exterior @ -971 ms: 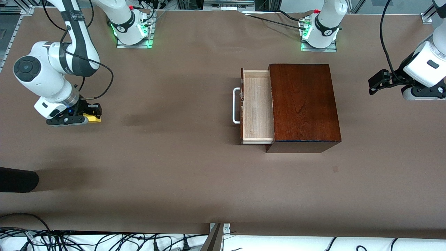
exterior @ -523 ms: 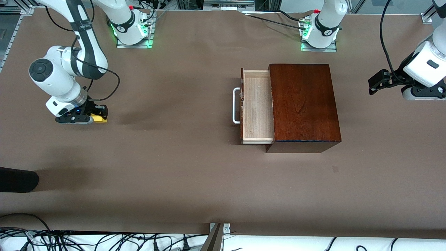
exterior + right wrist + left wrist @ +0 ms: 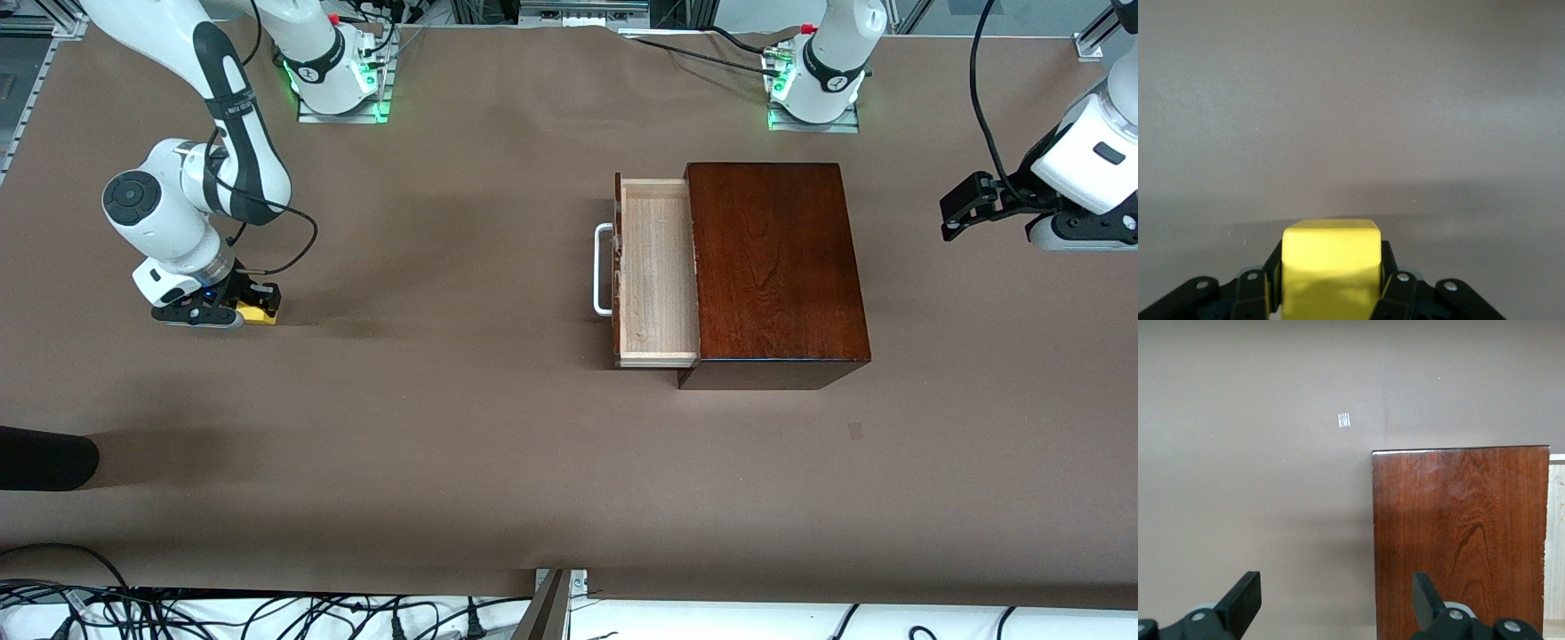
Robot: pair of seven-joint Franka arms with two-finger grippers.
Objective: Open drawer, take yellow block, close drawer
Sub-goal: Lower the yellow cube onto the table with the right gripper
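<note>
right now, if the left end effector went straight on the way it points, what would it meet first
Probably the wooden box: in the left wrist view its dark top fills the space ahead of one finger of the open left end effector; bare table lies ahead of the other. Depth is unclear.

Even overhead light, front view sharp. Soft shadows on table (image 3: pixel 462 444) under right arm; dark band along wooden box (image 3: pixel 773 267) edge nearer front cam. Green LED glow at arm bases. Faint sheen on box top. Right wrist view: yellow block (image 3: pixel 1331 263) close, slightly soft, shaded below
</note>
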